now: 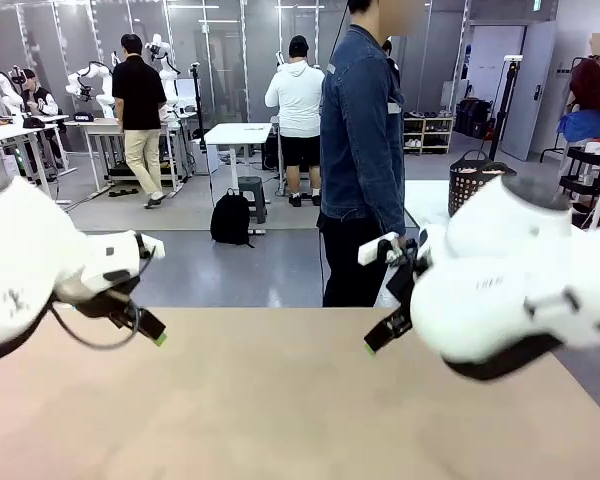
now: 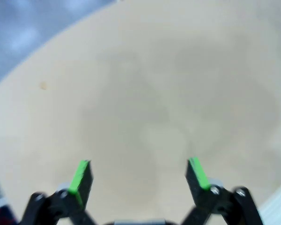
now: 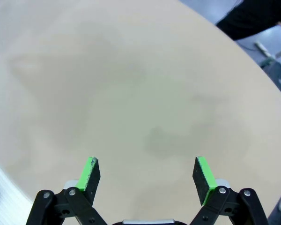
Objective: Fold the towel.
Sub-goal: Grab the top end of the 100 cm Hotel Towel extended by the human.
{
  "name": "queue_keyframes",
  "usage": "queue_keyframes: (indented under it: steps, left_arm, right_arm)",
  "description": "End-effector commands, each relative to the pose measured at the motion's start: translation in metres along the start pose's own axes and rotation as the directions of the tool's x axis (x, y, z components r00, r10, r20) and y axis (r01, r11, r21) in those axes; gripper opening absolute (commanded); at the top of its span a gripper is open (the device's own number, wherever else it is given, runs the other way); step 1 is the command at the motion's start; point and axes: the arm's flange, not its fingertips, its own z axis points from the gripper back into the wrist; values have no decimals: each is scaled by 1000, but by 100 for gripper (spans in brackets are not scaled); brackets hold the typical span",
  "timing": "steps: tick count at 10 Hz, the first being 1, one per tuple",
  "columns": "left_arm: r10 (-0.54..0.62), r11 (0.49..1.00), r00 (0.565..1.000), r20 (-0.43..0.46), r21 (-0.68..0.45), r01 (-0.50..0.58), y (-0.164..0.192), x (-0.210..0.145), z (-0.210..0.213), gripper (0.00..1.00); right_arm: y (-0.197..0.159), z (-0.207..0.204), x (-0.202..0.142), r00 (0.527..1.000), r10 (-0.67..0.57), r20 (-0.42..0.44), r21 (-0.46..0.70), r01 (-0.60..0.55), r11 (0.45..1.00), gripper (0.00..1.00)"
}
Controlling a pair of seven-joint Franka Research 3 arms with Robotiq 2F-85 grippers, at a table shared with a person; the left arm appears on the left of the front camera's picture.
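The towel is out of view. My left gripper [image 1: 152, 330] hangs above the left part of the bare tan table [image 1: 280, 400]. In the left wrist view the gripper [image 2: 140, 171] is open, its green pads [image 2: 80, 176] wide apart over bare tabletop. My right gripper [image 1: 380, 338] hangs above the table's right part. In the right wrist view it [image 3: 147, 171] is open too, with nothing between its fingers [image 3: 202, 173].
A person in a denim jacket [image 1: 360, 140] stands at the table's far edge, near the middle. A dark basket [image 1: 472, 180] stands on a white table at the back right. The table's far edge [image 1: 280, 308] runs between the two grippers.
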Motion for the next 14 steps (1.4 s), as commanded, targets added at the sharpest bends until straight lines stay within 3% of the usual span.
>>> queue_keyframes:
  steps: [1,2,4,6,7,8,10,12,14]
  left_arm:
    - [128,969,988,-85,-200,-143,28,18,54,100]
    - [161,914,982,-98,-362,-186,45,19,80,100]
    - [265,771,958,-107,-573,-277,91,11,125,100]
    - [349,569,931,-103,-766,-298,144,-17,154,100]
    - [385,464,914,-129,-829,-313,172,-38,162,100]
    - [443,391,890,-112,-869,-304,202,-62,167,100]
    - [529,307,843,-101,-903,-300,243,-107,174,100]
    - [622,236,779,-82,-929,-286,269,-146,179,100]
    - [694,186,714,-94,-934,-304,282,-179,178,100]
  right_arm:
    - [-34,55,13,999,-37,-34,196,43,980,100]
    - [-47,76,14,997,-67,-33,309,74,948,100]
    - [-86,115,-4,986,-166,-5,523,144,840,100]
    - [-128,149,-43,975,-221,17,730,139,669,100]
    - [-151,160,-65,957,-288,34,775,157,612,100]
    - [-176,170,-91,930,-364,59,814,166,557,100]
    - [-214,186,-143,867,-490,91,856,183,483,100]
    - [-239,198,-192,789,-599,132,870,198,452,100]
    - [-246,204,-225,746,-648,154,873,204,442,100]
